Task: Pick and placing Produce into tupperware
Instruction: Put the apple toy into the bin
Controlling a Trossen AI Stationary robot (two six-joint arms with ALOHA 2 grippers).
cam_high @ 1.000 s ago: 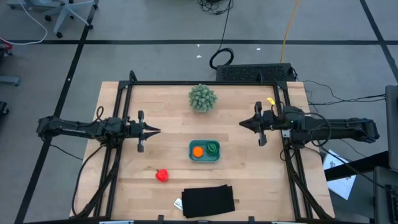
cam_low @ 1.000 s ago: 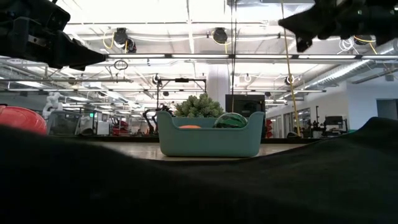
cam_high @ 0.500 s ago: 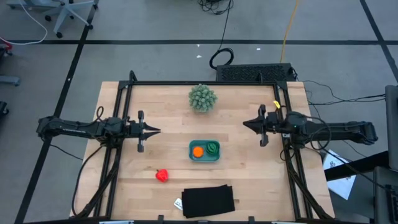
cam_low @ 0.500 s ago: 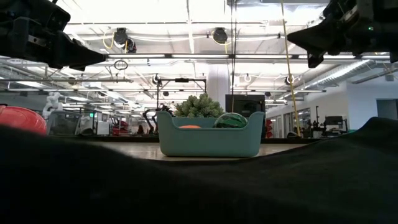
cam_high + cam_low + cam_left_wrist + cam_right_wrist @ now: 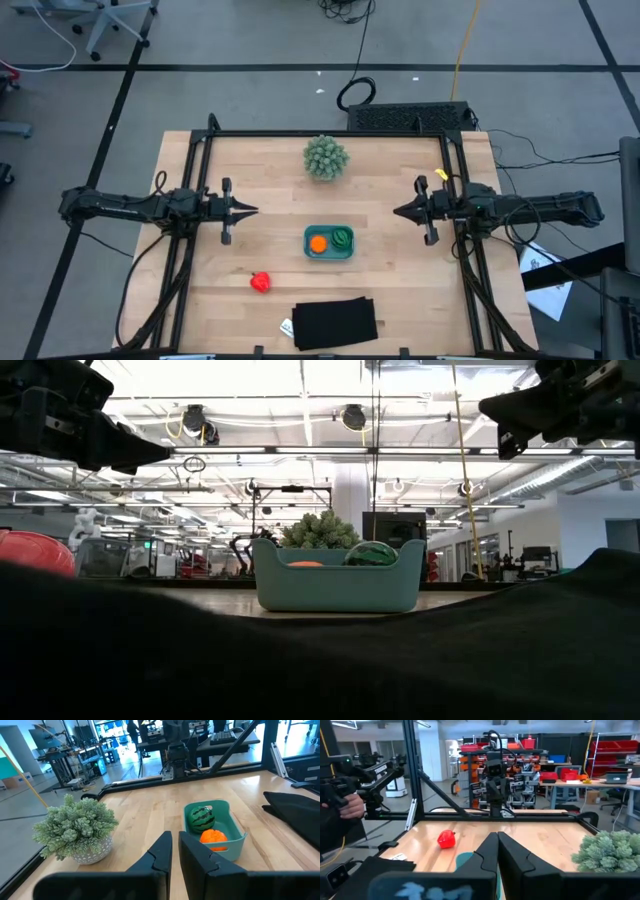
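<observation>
While the low view gives you a dark foreground mass swallowing its whole lower half, you can only see the teal tupperware (image 5: 337,577) side-on there, with just the tops of the orange ball (image 5: 306,563) and the striped green piece (image 5: 371,553) peeking over its rim. The red piece (image 5: 30,550) is cut off at that view's left edge. From above it's clearer: the tupperware (image 5: 312,254) sits mid-bench, orange ball (image 5: 318,242) and striped green piece (image 5: 342,238) side by side inside it. Your red piece (image 5: 260,282) lies out on the wooden bench (image 5: 400,290), well apart from the tub, toward the left arm's side and near the black flat rectangle (image 5: 335,322). The spiky pale green ball (image 5: 326,157) stands at the far side of the bench.

Your left gripper (image 5: 250,210) hovers over the bench's left part, fingers nearly together with a thin gap between them in its wrist view, holding nothing. Your right gripper (image 5: 399,211) hovers on the right side, fingers pressed together, empty too. In the right wrist view the tub is mostly hidden behind the gripper's own fingers (image 5: 517,852); only a teal sliver shows.

Against a second ago, your right gripper has pulled back toward its own edge of the bench and shifted slightly nearer the front. The left arm hasn't budged, and none of the produce has moved.
</observation>
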